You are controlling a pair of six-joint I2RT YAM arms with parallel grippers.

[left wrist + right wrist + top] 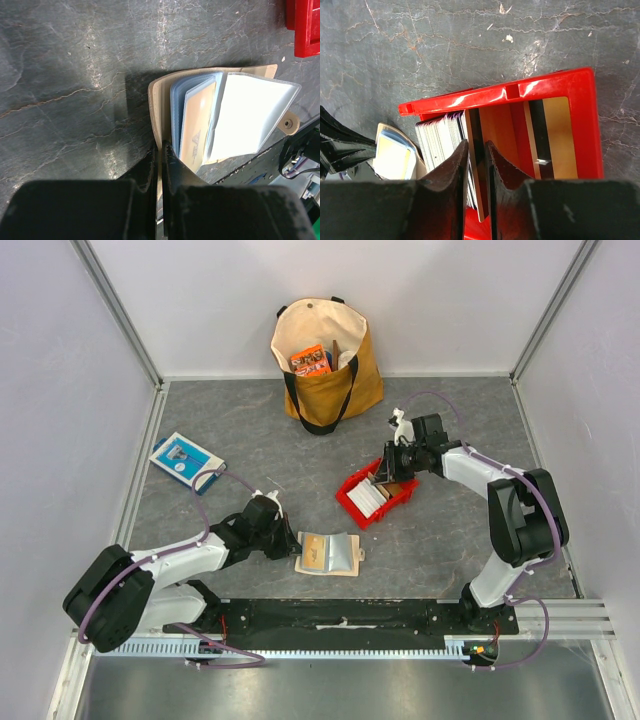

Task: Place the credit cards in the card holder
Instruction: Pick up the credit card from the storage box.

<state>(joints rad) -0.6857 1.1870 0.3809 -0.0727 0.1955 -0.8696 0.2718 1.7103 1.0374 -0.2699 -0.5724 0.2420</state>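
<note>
While the right gripper (pixel 476 146) stands narrow astride one dark-edged card, though I cannot tell whether it is pinching it yet, the credit cards (pixel 440 140) sit packed upright in the red tray (pixel 495 95), right of centre. A gold card (pixel 555 135) with a black stripe is beside them. Nearer and to the left, the left gripper (pixel 159 150) is clamped on the beige cover of the card holder (pixel 156 100), which lies open with its clear sleeves fanned. One sleeve shows an orange card (pixel 197 125), so the job looks barely begun, with most cards left to move.
</note>
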